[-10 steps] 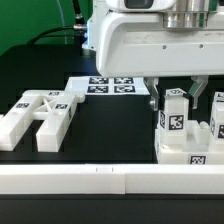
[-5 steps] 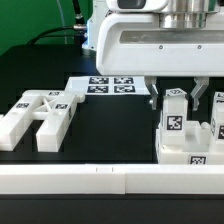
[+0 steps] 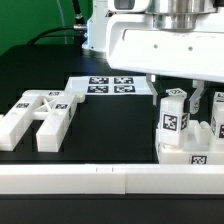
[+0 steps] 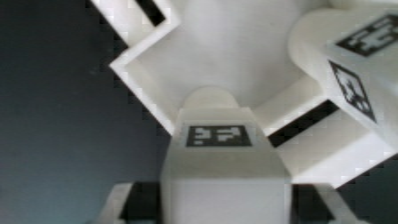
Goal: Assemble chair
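On the black table point(image 3: 110, 130), my tool point(image 3: 177, 101) is clamped on an upright bar point(image 3: 174, 122) at the notched block point(image 3: 190, 152).

Glossy white H-shaped frame point(image 3: 40, 115) and upright bar point(image 3: 175, 118), black-and-white square tags on both; black table point(image 3: 110, 132).

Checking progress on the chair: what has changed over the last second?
The robot's white wrist housing turned in place. The hand stays shut on the upright white tagged plastic post standing on the white notched block. The white H-shaped frame and the marker board stayed put.
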You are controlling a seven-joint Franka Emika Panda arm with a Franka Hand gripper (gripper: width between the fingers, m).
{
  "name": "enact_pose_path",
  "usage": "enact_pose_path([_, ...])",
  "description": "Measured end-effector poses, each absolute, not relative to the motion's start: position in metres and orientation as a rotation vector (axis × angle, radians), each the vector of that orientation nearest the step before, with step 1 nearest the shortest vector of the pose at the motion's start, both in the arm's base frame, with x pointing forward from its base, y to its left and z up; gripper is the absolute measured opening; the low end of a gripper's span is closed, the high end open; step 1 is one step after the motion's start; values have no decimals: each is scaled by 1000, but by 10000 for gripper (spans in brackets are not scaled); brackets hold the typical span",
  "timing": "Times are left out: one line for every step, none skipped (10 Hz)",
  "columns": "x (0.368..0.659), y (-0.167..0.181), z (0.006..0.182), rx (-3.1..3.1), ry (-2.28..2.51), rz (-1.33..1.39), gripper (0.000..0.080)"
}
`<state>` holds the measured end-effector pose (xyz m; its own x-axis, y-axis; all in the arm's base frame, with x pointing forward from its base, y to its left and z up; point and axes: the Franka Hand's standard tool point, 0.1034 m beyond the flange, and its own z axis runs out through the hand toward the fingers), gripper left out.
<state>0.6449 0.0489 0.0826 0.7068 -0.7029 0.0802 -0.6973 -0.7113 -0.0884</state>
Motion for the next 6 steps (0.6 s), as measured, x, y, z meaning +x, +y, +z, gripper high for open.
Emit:
enact_pose_path([645, 49, 83, -2791, 1287, -158, 291])
enact_pose_path([645, 49, 83, -2752, 1361, -155, 291])
enact_pose_path([645, 49, 83, -2713, 1431, -153, 291])
enact_pose_path([645, 49, 83, -2685, 1479, -152, 291])
enact_pose_path([646, 49, 83, -2637, 1550, -154, 291])
enact_pose_path([646, 50, 82, -2641, 1545, -154, 291])
